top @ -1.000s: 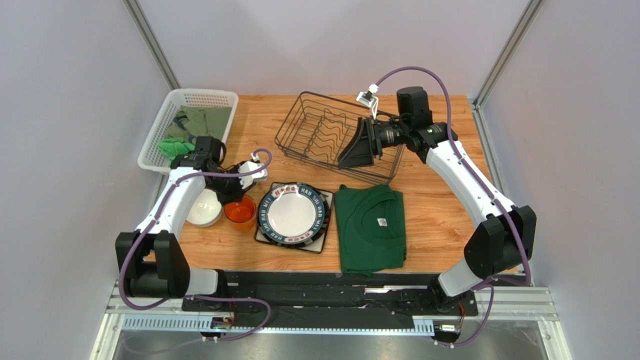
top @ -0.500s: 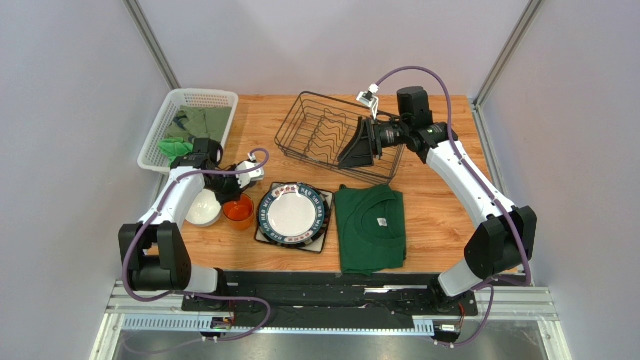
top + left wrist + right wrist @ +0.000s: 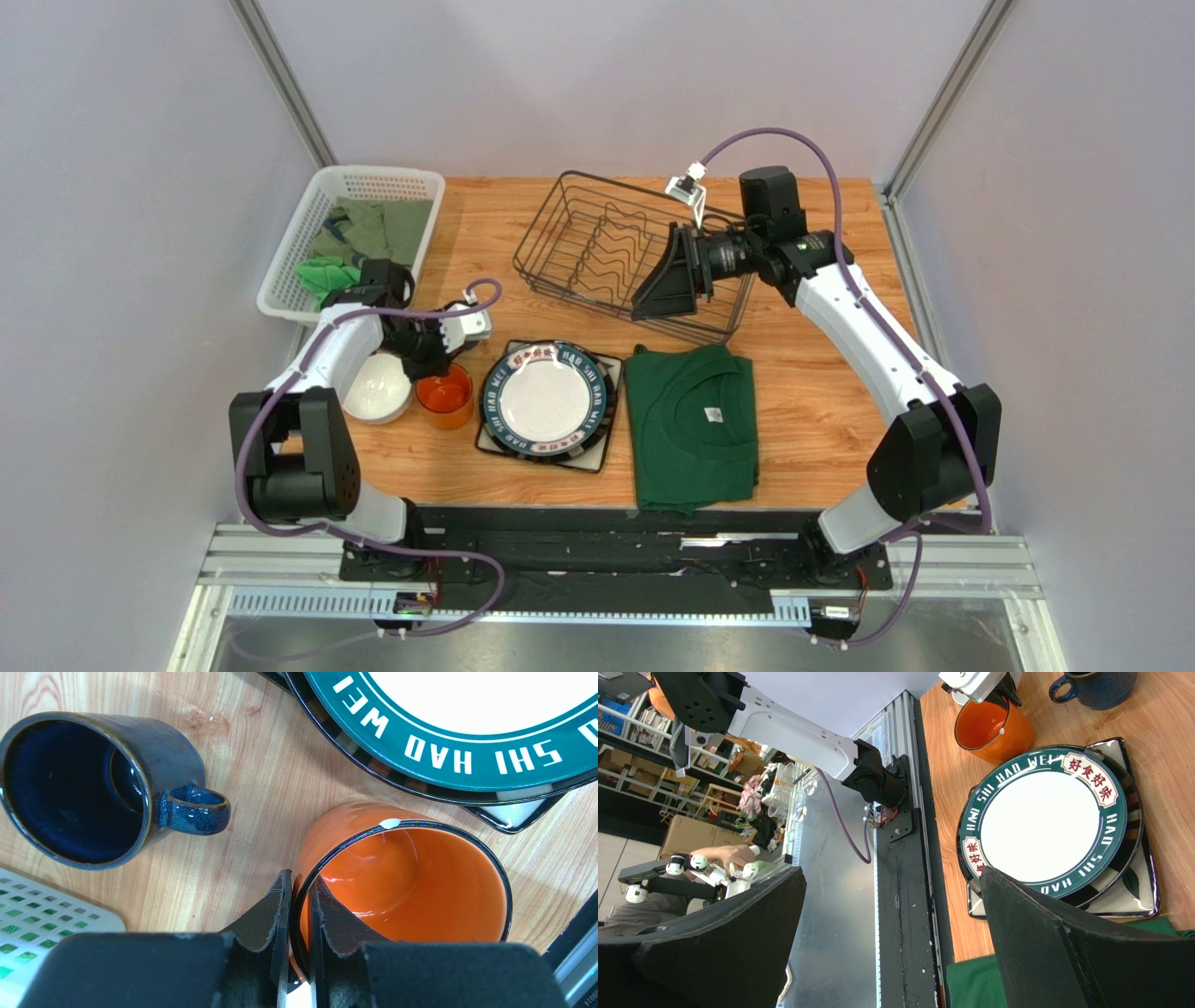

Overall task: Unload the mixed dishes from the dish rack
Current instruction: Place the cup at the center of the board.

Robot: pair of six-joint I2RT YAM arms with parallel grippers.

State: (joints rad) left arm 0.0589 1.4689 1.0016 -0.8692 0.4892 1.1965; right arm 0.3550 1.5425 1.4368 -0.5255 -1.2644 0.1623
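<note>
The dish rack (image 3: pixel 596 252) at the back holds no dishes that I can see. My left gripper (image 3: pixel 432 367) is shut on the rim of the upright orange mug (image 3: pixel 448 396), one finger inside and one outside, as the left wrist view (image 3: pixel 295 906) shows. The dark blue mug (image 3: pixel 84 787) stands upright just beyond it. The white bowl (image 3: pixel 379 388) sits to the mug's left. Two round dark-rimmed plates (image 3: pixel 549 396) lie stacked on the square plate (image 3: pixel 494 443). My right gripper (image 3: pixel 659 280) is open and empty above the rack's right end.
A folded green shirt (image 3: pixel 690 424) lies right of the plates. A white perforated basket (image 3: pixel 351 238) with green cloth stands at the back left, close to my left arm. The table's front edge and black rail (image 3: pixel 617 525) run below the plates.
My left arm's elbow has swung inward and back while the gripper stays shut on the orange mug, which has barely shifted. The right arm has hardly moved.
</note>
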